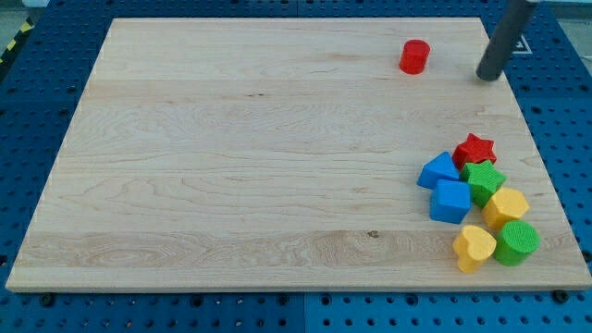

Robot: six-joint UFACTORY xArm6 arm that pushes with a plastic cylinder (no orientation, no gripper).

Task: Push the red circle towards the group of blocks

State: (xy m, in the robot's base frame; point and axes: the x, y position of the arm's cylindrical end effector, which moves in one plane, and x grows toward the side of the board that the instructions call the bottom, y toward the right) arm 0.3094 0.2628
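Observation:
The red circle (pixel 414 56) stands alone near the view's top right on the wooden board (pixel 231 148). My tip (pixel 487 77) rests on the board to the right of it, a short gap away, not touching. The group of blocks sits at the view's lower right: a red star (pixel 475 148), a blue block (pixel 437 171), a blue cube (pixel 450 201), a green star (pixel 483 179), a yellow hexagon (pixel 506 206), a yellow heart (pixel 474 247) and a green circle (pixel 515 242).
The board lies on a blue perforated table (pixel 37 111). The group lies close to the board's right edge and bottom edge.

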